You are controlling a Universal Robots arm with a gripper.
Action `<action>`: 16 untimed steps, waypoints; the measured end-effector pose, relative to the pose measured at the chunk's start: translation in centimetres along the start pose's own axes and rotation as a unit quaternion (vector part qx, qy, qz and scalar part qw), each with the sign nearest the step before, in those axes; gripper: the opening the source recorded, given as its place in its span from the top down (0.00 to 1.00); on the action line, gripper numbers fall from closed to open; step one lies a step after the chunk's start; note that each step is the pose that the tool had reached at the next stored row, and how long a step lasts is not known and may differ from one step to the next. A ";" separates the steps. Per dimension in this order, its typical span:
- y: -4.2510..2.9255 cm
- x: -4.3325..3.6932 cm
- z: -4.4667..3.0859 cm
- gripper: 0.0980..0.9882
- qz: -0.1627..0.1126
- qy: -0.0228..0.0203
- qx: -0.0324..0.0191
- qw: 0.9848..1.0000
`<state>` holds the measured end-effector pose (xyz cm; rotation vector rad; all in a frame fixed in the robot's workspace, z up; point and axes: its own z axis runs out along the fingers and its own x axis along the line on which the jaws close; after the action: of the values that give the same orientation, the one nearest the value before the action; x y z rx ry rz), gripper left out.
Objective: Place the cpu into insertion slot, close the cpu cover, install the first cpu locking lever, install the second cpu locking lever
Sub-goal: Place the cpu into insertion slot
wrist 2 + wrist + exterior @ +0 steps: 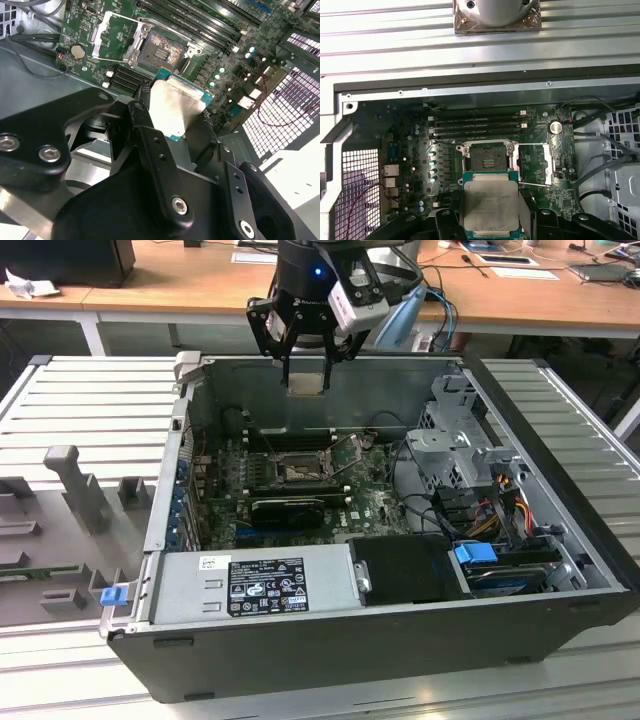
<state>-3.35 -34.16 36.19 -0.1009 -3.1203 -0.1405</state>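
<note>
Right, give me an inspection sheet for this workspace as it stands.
Surface: ribbed metal table carrying the open computer case.
Job's things: cpu held above the board, not seated; insertion slot bare; cpu cover swung open beside it.
Clutter: grey fixtures at the exterior view's left.
Grippers: gripper shut on the cpu.
Cables: coloured bundle inside the case, at the exterior view's right.
Surroundings: wooden desk behind.
</note>
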 end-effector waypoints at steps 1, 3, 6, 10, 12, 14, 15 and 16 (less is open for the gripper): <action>0.00 0.00 0.02 0.52 0.000 0.000 0.000 1.000; -0.01 0.00 0.04 0.52 0.000 0.000 0.000 1.000; -0.01 0.00 0.08 0.52 0.000 0.000 0.000 1.000; -0.01 -0.01 0.10 0.52 0.009 -0.001 0.000 1.000; -0.01 0.00 0.11 0.52 0.014 -0.001 0.000 1.000; -0.02 0.00 0.14 0.52 0.020 -0.002 0.000 1.000; -0.02 -0.01 0.15 0.52 0.022 -0.002 0.000 1.000; -0.02 0.00 0.15 0.52 0.026 -0.002 0.000 1.000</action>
<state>-3.35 -34.16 36.04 -0.1818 -3.1188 -0.1409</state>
